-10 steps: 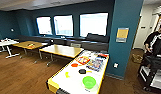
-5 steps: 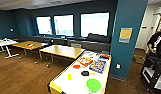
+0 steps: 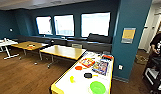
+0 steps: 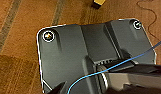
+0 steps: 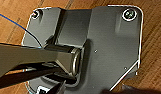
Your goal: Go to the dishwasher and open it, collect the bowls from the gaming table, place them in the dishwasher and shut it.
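Approach stage, by my judgement: the robot faces the gaming table (image 3: pixel 61 86), whose white top and yellow rim run from the lower middle of the head view toward the teal pillar (image 3: pixel 131 37). The green bowl (image 3: pixel 97 87) sits at the near end of the table, close to the right rim; a small yellow item (image 3: pixel 72 79) lies to its left and may be the second bowl, though its shape cannot be confirmed. Farther along the top lie a black disc (image 3: pixel 88 75), an orange disc (image 3: pixel 78 67) and coloured boxes (image 3: pixel 101 67). No dishwasher is seen in this room. To do the approach well, the base should square up to the near end and stop short of the rim, so the green bowl falls within reach without any stretch across the clutter. A person (image 3: pixel 158 46) stands at the right edge, well apart from the table; clearance on that side needs watching. The head view gives the room, the wooden tables (image 3: pixel 63 52) and the windows (image 3: pixel 95 23); the wrist views give wooden floor (image 4: pixel 18 37) beneath each arm, a blue cable (image 4: pixel 136 58) and a yellow table foot (image 4: pixel 99 2). Whether either gripper is apart or together, I cannot tell.
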Available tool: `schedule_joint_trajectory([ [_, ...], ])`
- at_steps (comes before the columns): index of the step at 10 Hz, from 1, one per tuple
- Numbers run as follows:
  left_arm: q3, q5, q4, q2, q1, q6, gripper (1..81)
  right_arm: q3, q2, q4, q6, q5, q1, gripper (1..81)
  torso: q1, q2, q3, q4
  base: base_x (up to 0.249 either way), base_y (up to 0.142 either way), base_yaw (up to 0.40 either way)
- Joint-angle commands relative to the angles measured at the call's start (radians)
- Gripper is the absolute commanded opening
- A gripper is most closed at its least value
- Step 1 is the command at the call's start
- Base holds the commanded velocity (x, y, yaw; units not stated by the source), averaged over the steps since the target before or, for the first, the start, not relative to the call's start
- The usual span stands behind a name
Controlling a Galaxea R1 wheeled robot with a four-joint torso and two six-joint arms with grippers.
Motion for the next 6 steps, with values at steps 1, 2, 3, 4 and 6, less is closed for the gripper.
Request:
schedule_joint_trajectory([
  [1, 0.001, 0.045, -0.001, -0.003, -0.053, 0.004, 81.1, 0.003, -0.006, -0.009, -0.004, -0.056, 0.044, 81.1, 0.000, 0.000, 0.000, 0.000, 0.102, 0.101, 0.000],
  [2, 0.001, 0.045, -0.001, -0.003, -0.053, 0.004, 81.1, 0.003, -0.006, -0.009, -0.004, -0.056, 0.044, 81.1, 0.000, 0.000, 0.000, 0.000, 0.102, 0.100, 0.000],
  [3, 0.001, 0.045, -0.003, -0.003, -0.053, 0.004, 81.1, 0.003, -0.006, -0.009, -0.004, -0.056, 0.046, 81.1, 0.000, 0.000, 0.000, 0.000, 0.102, 0.100, 0.000],
  [4, 0.001, 0.045, -0.003, -0.003, -0.053, 0.004, 81.1, 0.003, -0.006, -0.009, -0.004, -0.056, 0.046, 81.1, 0.000, 0.000, 0.000, 0.000, 0.102, 0.101, 0.000],
  [6, 0.001, 0.045, -0.003, -0.003, -0.053, 0.004, 81.1, -0.001, -0.006, -0.009, -0.004, -0.056, 0.044, 81.1, 0.000, 0.000, 0.000, 0.000, 0.102, 0.099, 0.000],
])
